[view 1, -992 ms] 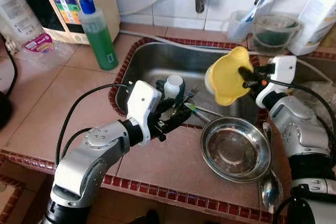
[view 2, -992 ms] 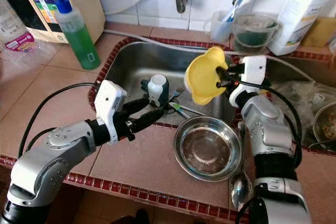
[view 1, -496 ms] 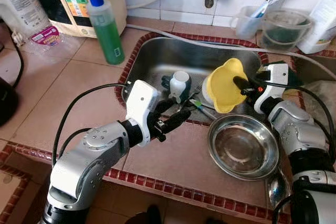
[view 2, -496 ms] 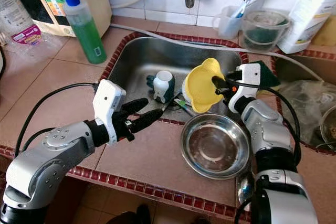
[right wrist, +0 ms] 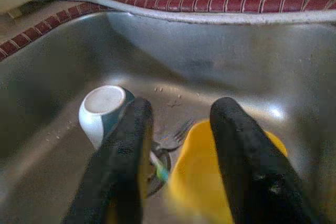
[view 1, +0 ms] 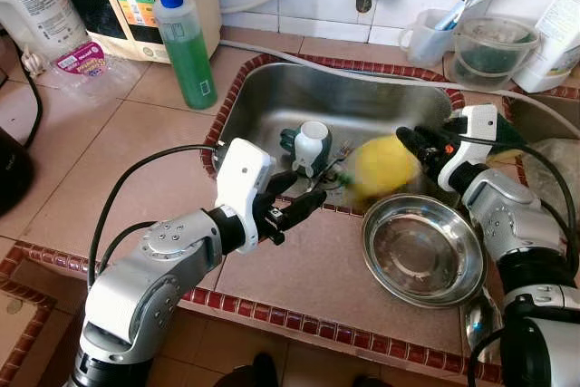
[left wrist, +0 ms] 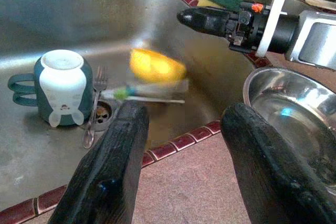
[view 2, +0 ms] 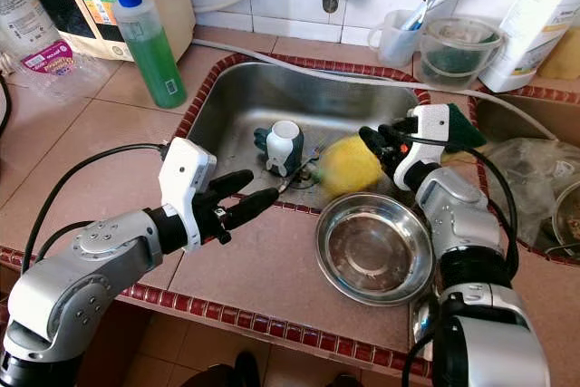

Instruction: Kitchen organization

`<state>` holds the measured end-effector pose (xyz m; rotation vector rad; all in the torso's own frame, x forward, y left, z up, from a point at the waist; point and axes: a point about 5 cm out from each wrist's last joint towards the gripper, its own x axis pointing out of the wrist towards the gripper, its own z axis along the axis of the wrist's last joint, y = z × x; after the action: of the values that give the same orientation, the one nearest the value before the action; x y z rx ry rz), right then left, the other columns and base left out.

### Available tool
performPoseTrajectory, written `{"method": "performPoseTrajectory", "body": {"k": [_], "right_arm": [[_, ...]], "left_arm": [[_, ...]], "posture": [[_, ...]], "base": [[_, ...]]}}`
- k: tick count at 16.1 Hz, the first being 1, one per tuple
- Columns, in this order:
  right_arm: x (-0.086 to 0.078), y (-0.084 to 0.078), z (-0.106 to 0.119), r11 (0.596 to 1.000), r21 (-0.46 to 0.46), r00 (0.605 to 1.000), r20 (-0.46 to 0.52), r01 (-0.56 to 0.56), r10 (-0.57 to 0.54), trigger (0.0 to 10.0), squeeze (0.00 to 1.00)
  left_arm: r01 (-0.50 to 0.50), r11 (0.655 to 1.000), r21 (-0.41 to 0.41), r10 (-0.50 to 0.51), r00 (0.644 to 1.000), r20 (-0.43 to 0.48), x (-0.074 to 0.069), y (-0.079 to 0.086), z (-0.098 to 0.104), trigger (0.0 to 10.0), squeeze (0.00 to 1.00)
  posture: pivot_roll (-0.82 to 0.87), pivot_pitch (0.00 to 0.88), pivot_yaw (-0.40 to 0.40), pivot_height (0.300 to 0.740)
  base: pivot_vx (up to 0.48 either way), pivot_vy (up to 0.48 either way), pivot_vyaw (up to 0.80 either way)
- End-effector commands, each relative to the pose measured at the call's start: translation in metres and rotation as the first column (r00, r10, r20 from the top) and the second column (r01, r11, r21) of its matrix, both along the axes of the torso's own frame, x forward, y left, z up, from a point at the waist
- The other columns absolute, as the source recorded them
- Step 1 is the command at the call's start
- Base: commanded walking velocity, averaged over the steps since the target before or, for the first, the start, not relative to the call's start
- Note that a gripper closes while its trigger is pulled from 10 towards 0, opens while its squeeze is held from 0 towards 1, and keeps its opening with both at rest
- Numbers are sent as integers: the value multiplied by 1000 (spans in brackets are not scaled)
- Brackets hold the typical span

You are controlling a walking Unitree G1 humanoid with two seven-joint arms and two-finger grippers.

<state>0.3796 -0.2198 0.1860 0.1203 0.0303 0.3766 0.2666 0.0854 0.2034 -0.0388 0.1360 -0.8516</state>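
**Clerk:** Tiled counter (view 1: 109, 160), tan, edged in red brick trim; steel sink (view 1: 272, 97) let into it. Entries, please.

**Checker:** Sink contents: one teal-and-white mug (view 1: 306, 146), lying by the drain; one fork (left wrist: 92, 111) beside it; one yellow bowl (view 1: 383, 167), blurred, in the sink's near right corner just below the right hand (view 1: 412, 144). I judge it is just let go and dropping to join the dirty items.

**Clerk:** State of the right hand?

**Checker:** Fingers apart, nothing between them; the bowl lies beyond the fingertips (right wrist: 231, 129) in its wrist view. It hangs over the sink's right side, pointed inward.

**Clerk:** Left hand?

**Checker:** Left hand (view 1: 294, 204), spread moderately wide, empty, hovering over the sink's near rim. Aimed toward the mug and fork, likely ready for the next piece.

**Clerk:** Counter items?

**Checker:** One steel bowl (view 1: 422, 249), empty, right of the left hand, just outside the sink. One green soap bottle (view 1: 186, 47) at the back left. One clear cup holding a toothbrush (view 1: 426, 33) and one clear container (view 1: 490, 47) behind the sink.

**Clerk:** Doubtful entries?

**Checker:** The yellow bowl's shape and whether it touches the sink floor: too smeared to tell. A thin green-tipped utensil (left wrist: 149, 92) under it is blurred. A spoon's bowl (view 1: 478, 324) is partly behind the right arm. The faucet is cut off at the top.
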Motion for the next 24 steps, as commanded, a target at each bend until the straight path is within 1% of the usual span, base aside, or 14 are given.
{"method": "performPoseTrajectory", "body": {"k": [1, 4, 5, 6, 7, 8, 9, 13, 17, 19, 20, 21, 22, 24], "right_arm": [[1, -4, 2, 1000, 7, 1000, 9, 10, -10, 10000, 1000], [2, -3, 6, 1000, 17, 999, 34, 11, -12, 10000, 1000], [2, -2, 9, 1000, 18, 998, 61, 21, -22, 10000, 1000], [1, -1, 16, 999, -5, 992, 120, 37, -37, 10000, 1000], [1, -1, 18, 999, -13, 990, 137, 38, -36, 10000, 1000], [-2, 1, 25, 999, 0, 982, 184, 34, -34, 10000, 996], [-5, 1, 32, 999, 13, 975, 218, 40, -42, 10000, 0], [-16, 4, 39, 998, 34, 959, 278, 55, -62, 10000, 0], [-41, 4, 35, 991, 57, 925, 357, 120, -132, 10000, 0], [-57, 2, 28, 982, 72, 911, 367, 174, -188, 10000, 0], [-66, 2, 25, 974, 80, 892, 391, 213, -228, 10000, 0], [-69, 3, 24, 970, 97, 889, 388, 221, -241, 10000, 0], [-73, 5, 20, 955, 107, 870, 394, 277, -297, 10000, 0], [-78, 11, 13, 945, 104, 863, 386, 310, -326, 10000, 0]], "left_arm": [[-2, 1000, 4, 2, 1000, 12, -3, 2, 3, 10000, 0], [-6, 1000, 3, 6, 1000, 15, -2, 3, 4, 10000, 0], [-9, 1000, 4, 8, 1000, 19, -1, 3, 4, 10000, 0], [-16, 1000, 0, 16, 1000, 27, 1, 4, 6, 10000, 0], [-21, 1000, 0, 21, 999, 30, 1, 4, 6, 10000, 0], [-39, 999, -1, 39, 999, 37, 5, 6, 5, 10000, 0], [-61, 998, -6, 61, 997, 46, 9, 7, 5, 10000, 0], [-105, 994, -28, 107, 993, 53, 16, 8, 3, 10000, 0], [-168, 985, -25, 169, 984, 59, 24, 11, -7, 10000, 0], [-195, 980, -43, 197, 978, 65, 27, 14, -10, 10000, 0], [-219, 974, -58, 222, 973, 68, 29, 17, -13, 10000, 0], [-231, 971, -58, 235, 969, 75, 31, 19, -14, 10000, 0], [-310, 947, -85, 313, 949, 23, 38, 30, -24, 10000, 0], [-325, 943, -75, 329, 943, 53, 40, 37, -29, 10000, 0]], "posture": [[-122, 240, 57, 740], [-121, 234, 58, 740], [-120, 232, 58, 740], [-119, 219, 58, 740], [-119, 219, 58, 740], [-123, 206, 57, 740], [-131, 191, 58, 740], [-145, 158, 66, 740], [-162, 115, 76, 740], [-167, 101, 79, 740], [-175, 97, 80, 740], [-178, 95, 82, 740], [-185, 90, 86, 740], [-191, 77, 84, 740]], "base": [[0, 0, 0], [0, 0, 0], [0, 0, 0], [0, 0, 0], [0, 0, 0], [0, 0, 0], [0, 0, 0], [0, 0, 0], [0, 0, 0], [0, 0, 0], [0, 0, 0], [0, 0, 0], [0, 0, 0], [0, 0, 0]]}}
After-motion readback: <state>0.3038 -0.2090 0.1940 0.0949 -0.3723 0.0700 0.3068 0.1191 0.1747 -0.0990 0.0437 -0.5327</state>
